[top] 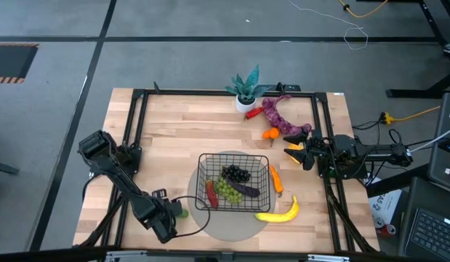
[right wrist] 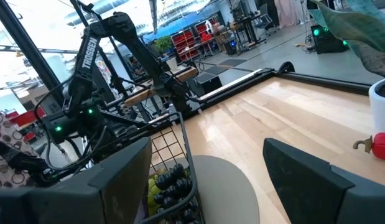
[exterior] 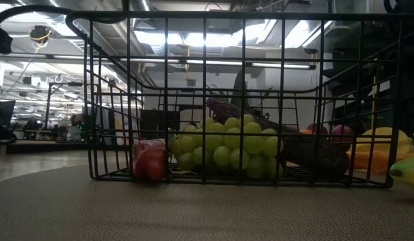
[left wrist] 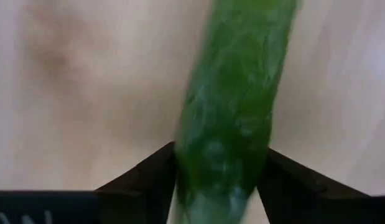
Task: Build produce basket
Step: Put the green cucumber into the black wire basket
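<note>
Cucumber [left wrist: 232,106] is between left tool's part-open fingers, lower left; basket [top: 203,166] partly filled; banana [top: 280,212], carrot [top: 276,179] apparently left outside; right tool [top: 303,154] is spread apart.

A square black wire basket [top: 234,182] is seen at lower centre on a round grey disc [top: 232,222], holding dark grapes [top: 236,174], green grapes [top: 226,191], an eggplant [top: 246,190] and a red pepper [top: 211,194]. A carrot [top: 276,179] and a banana [top: 280,212] are laid just right of it. The left gripper [top: 175,212] is placed at lower left, the right gripper [top: 297,148] at right of centre.
</note>
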Available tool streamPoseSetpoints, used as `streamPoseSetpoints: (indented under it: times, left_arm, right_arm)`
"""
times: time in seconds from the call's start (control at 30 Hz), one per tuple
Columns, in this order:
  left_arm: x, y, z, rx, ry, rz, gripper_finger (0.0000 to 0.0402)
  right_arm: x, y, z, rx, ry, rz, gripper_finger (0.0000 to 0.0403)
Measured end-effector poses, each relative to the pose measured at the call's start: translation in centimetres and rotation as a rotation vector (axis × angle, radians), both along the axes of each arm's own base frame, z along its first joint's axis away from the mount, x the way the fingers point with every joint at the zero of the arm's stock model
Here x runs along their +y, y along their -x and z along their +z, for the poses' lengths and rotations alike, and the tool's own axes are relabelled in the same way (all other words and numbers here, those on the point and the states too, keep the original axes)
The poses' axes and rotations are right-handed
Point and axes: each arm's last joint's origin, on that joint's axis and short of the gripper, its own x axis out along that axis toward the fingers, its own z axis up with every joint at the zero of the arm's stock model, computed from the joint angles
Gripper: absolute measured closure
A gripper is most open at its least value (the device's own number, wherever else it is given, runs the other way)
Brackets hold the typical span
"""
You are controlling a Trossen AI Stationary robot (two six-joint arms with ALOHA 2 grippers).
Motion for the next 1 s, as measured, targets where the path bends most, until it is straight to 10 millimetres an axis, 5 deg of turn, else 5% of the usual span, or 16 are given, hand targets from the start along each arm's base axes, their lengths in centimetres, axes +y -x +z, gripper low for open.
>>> streamPoseSetpoints:
  times: [0.2,0.4,0.6,0.77,1.0]
  left_arm:
    - [-0.1,0.0,-1.2,0.028,-0.003,0.001,0.0213]
    - [-0.6,-0.2,0.9,0.040,0.030,-0.003,0.0308]
    - [-1.2,-0.2,6.1,0.066,0.099,0.014,0.0312]
    - [-0.6,0.2,10.7,0.077,-0.073,0.036,0.0312]
    - [1.3,-2.2,16.6,-0.220,-0.338,-0.060,0.0312]
  right_arm:
    - [0.0,0.0,0.0,0.003,0.000,0.013,0.0093]
    - [0.1,0.0,-0.1,0.007,-0.002,0.024,0.0093]
    - [0.1,0.0,-0.1,0.006,-0.002,0.023,0.0093]
    - [0.1,0.0,-0.1,0.007,-0.002,0.024,0.0093]
    - [0.1,0.0,-0.1,0.007,0.000,0.023,0.0093]
